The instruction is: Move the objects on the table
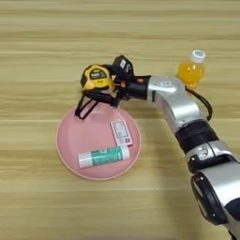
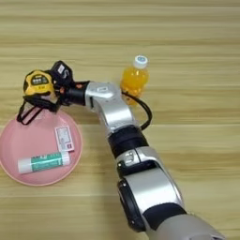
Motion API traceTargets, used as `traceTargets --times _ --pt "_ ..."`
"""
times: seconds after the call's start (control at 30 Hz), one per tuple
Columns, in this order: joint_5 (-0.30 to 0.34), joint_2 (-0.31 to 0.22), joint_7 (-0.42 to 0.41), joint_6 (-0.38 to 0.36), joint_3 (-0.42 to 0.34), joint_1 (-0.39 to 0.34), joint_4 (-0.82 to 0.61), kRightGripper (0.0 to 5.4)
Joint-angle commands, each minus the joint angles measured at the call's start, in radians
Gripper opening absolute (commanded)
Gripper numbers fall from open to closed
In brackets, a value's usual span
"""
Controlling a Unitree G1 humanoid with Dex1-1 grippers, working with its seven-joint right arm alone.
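Black-fingered hand [image 1: 111,86] is gripping yellow-and-black tape measure [image 1: 97,78] above round pink plate's [image 1: 70,140] far rim, white green-labelled tube [image 1: 103,156] lying inside, unmoved.

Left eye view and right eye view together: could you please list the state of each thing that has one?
tape measure: lifted, held at the plate's far edge, strap hanging down.
right gripper: shut on the tape measure.
white tube: lying flat on the plate.
card: flat on the plate.
pink plate: resting on the table.
orange-drink bottle: upright, capped, behind the forearm.
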Motion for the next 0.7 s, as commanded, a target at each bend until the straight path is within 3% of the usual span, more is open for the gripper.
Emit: traceTargets --times 0.03,0.47,0.7 --pt "0.028 0.016 -0.132 -0.044 -0.070 -0.164 0.041 4.72" --pt "0.030 0.053 -0.390 -0.072 -0.177 -0.258 0.260 4.71" --pt "-0.007 0.054 -0.512 -0.095 -0.180 -0.283 0.328 4.71"
